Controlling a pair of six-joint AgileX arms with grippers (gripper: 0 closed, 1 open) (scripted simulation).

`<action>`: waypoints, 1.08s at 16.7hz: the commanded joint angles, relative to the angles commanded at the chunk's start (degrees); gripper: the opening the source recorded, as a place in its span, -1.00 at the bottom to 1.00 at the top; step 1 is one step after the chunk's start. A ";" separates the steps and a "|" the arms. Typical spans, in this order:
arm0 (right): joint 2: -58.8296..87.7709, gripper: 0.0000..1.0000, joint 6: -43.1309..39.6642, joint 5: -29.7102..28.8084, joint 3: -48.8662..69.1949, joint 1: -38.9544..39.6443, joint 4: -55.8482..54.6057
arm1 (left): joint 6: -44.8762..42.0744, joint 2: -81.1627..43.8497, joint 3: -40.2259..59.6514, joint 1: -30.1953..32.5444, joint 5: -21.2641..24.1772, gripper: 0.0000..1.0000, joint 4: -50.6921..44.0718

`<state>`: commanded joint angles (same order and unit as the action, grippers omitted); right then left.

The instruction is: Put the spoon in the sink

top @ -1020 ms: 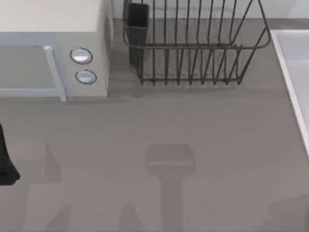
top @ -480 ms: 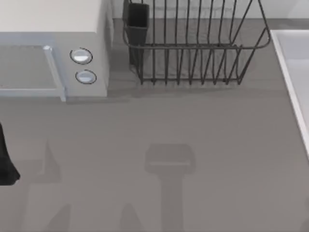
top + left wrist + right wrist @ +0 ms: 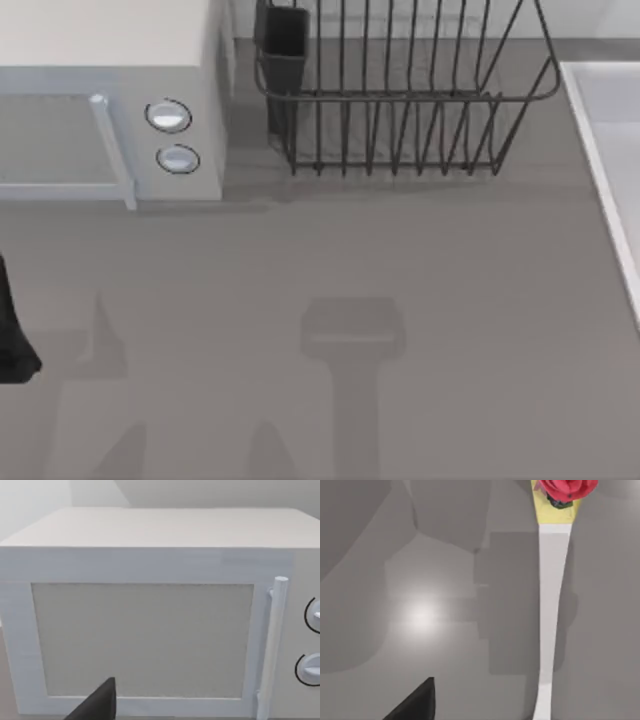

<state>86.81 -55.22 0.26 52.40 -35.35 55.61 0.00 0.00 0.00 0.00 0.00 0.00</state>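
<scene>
The spoon [image 3: 551, 605] lies flat on the grey counter in the right wrist view. It has a long white handle, a yellow neck and a red flower-shaped piece [image 3: 565, 489] at one end. A dark part of my right gripper [image 3: 415, 702] sits above the counter, off to the side of the handle and not touching it. The sink [image 3: 597, 160], a pale basin with a lighter raised rim, runs along the right edge of the top view. My left gripper [image 3: 12, 330] is parked at the counter's left edge.
A white microwave [image 3: 110, 100] with two round knobs [image 3: 168, 116] stands at the back left, and it faces the left wrist camera [image 3: 150, 630]. A dark wire dish rack [image 3: 400, 90] with a black cup [image 3: 284, 40] stands at the back middle. Arm shadows fall on the counter's front.
A faint shadow at the counter's front right corner has shrunk and slid out of the top view. The left arm, rack and microwave have not moved.
</scene>
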 joint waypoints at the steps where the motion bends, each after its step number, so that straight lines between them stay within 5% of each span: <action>1: 1.12 1.00 0.05 0.00 -1.24 0.00 -2.43 | 0.00 0.00 0.00 0.00 0.00 1.00 0.00; 7: 8.91 1.00 0.23 0.00 -9.74 0.08 -19.12 | 0.00 0.00 0.00 0.00 0.00 1.00 0.00; 13: 10.31 1.00 0.24 0.00 -11.22 0.07 -21.74 | 0.00 0.00 0.00 0.00 0.00 1.00 0.00; 18: 10.31 0.25 0.24 0.00 -11.22 0.07 -21.74 | 0.00 0.00 0.00 0.00 0.00 1.00 0.00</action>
<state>97.12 -54.97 0.25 41.18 -35.28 33.87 0.00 0.00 0.00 0.00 0.00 0.00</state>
